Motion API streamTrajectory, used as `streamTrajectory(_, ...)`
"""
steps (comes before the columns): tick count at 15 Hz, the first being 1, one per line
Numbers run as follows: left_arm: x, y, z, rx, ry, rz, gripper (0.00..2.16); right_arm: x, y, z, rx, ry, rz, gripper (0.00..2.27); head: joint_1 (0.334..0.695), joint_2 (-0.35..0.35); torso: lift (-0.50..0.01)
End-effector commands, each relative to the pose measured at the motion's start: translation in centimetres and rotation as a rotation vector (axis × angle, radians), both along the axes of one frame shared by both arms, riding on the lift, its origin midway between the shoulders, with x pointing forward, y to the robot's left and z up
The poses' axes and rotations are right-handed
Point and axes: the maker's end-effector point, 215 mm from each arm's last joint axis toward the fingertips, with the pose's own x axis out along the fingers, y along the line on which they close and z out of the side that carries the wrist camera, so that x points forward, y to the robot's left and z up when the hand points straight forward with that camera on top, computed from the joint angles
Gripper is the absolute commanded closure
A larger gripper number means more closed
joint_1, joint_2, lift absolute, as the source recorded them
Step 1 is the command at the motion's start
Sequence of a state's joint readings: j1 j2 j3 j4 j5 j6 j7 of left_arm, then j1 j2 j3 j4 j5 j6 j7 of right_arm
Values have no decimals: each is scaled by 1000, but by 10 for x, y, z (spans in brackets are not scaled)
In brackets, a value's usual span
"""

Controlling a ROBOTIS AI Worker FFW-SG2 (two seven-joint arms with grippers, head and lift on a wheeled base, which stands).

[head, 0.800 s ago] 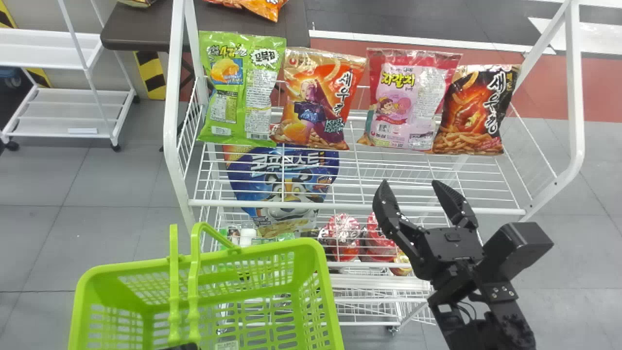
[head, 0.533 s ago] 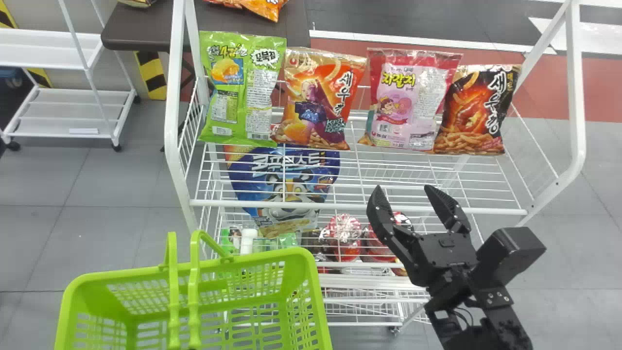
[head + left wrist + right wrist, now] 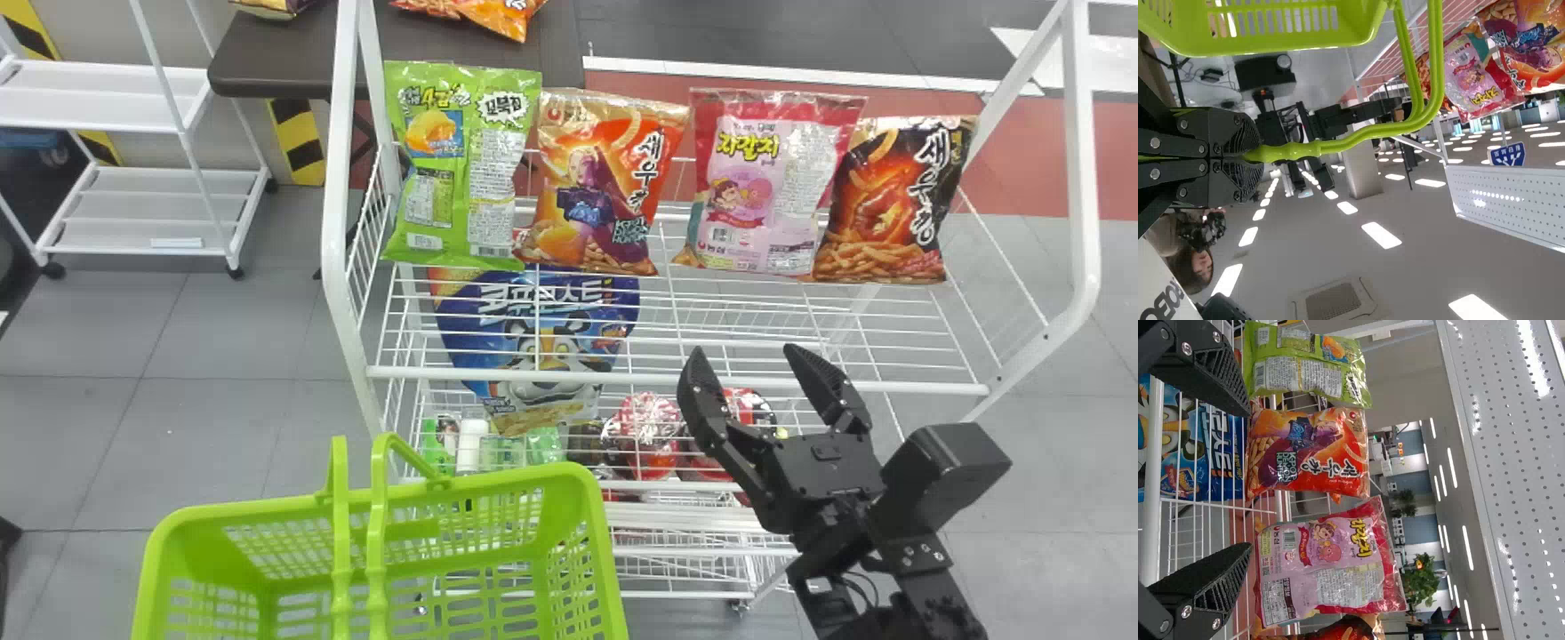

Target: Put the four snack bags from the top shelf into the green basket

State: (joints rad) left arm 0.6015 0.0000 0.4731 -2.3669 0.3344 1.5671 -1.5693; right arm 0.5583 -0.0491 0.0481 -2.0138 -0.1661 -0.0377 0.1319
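Four snack bags stand side by side on the top shelf (image 3: 676, 383): green (image 3: 462, 169), orange (image 3: 605, 182), pink (image 3: 765, 187) and black-orange (image 3: 893, 204). My right gripper (image 3: 745, 356) is open at the shelf's front edge, in front of the pink bag and apart from it. In the right wrist view, nothing lies between the fingers of this gripper (image 3: 1250, 480); the orange bag (image 3: 1308, 453) and pink bag (image 3: 1325, 563) are beyond them. The green basket (image 3: 569, 480) hangs at the lower left, and my left gripper (image 3: 1248, 155) is shut on its handle (image 3: 1358, 135).
On the rack's lower levels are a blue snack bag (image 3: 542, 342) and red-lidded cups (image 3: 647, 436). White posts (image 3: 338, 222) flank the top shelf. Behind it are a dark table (image 3: 276, 62) and a white cart (image 3: 142, 213).
Against the rack, my right gripper has shifted left and back from the shelf, still open. The basket has moved slightly left and toward the robot. The rack appears slightly farther right in the head view.
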Motion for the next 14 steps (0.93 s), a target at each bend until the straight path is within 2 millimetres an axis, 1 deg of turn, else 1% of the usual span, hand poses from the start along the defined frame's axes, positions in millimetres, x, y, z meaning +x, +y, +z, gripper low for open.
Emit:
streamTrajectory(1, -4, -1, 1, -15, 11, -3, 2135, 7, 6, 4, 11, -2, 11, 113, 695, -82, 0)
streamTrajectory(3, -8, -3, 1, -15, 15, -9, 2135, 25, 29, 6, 40, 3, 49, 113, 695, -77, 0)
streamTrajectory(5, -8, -4, 2, -13, 13, -11, 2135, 45, 52, 14, 84, -15, 85, 113, 695, -41, 0)
streamTrajectory(7, -9, -5, 1, -14, 13, -14, 2135, 70, 83, 19, 93, -20, 132, 113, 695, -7, 0)
streamTrajectory(8, -9, -6, 2, -15, 13, -16, 2135, 82, 91, 23, 87, -26, 137, 113, 695, 26, 0)
streamTrajectory(10, -8, -8, 3, -16, 6, -21, 2135, 111, 111, 27, 74, -36, 159, 113, 695, 58, 0)
streamTrajectory(13, -9, -7, 3, -14, 8, -20, 2135, 153, 142, 19, 60, -14, 211, 113, 695, 108, 0)
streamTrajectory(14, -9, -7, 3, -14, 8, -19, 2135, 163, 152, 18, 64, -7, 226, 113, 695, 121, 0)
